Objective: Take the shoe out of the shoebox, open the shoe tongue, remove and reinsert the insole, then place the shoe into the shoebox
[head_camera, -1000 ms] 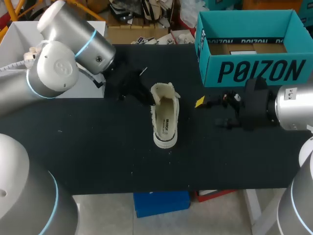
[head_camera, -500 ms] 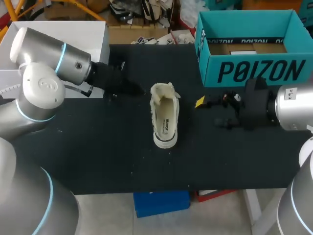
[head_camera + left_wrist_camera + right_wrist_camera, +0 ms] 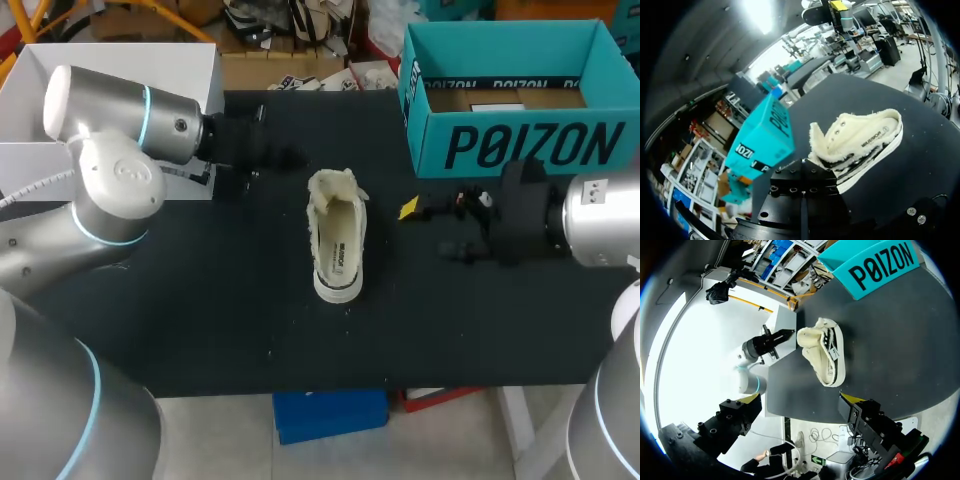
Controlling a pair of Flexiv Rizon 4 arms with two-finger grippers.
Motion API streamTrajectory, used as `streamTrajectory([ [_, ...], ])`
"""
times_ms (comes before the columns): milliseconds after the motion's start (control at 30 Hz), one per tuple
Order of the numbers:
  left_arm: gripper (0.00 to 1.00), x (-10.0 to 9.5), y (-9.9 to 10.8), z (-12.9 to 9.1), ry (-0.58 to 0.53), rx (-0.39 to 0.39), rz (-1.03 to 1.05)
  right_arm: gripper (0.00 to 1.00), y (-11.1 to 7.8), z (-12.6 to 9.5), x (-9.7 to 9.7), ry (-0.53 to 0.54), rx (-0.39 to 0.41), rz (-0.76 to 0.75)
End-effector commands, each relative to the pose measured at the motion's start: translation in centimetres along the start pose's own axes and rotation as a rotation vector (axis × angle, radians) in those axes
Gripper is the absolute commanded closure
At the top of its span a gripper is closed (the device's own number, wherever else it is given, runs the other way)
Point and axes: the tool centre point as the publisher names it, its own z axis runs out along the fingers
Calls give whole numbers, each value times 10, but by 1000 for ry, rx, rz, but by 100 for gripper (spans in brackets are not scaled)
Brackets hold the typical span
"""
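Left gripper [image 3: 288, 157] has pulled back from the shoe [image 3: 337, 240].
Its fingers are together; the right gripper [image 3: 800, 399] waits with fingers wide apart, shoe ahead of them.

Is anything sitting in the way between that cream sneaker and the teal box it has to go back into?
Nothing visible lies on the black table between the cream canvas sneaker and the open teal cardboard shoebox. Only the right gripper, open, sits near that path, just in front of the box.
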Motion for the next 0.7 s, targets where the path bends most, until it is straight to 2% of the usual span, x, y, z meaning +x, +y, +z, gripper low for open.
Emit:
streamTrajectory([
  [33,100,-19,5,29,27,-4,6,0,0,0,0,-1,1,1],
  [200,100,-23,4,46,59,33,19,0,0,0,0,-1,1,1],
  [433,100,-15,-3,68,160,74,67,0,0,0,0,-1,1,1],
  [700,100,5,-24,65,233,150,118,0,0,0,0,-1,1,1],
])
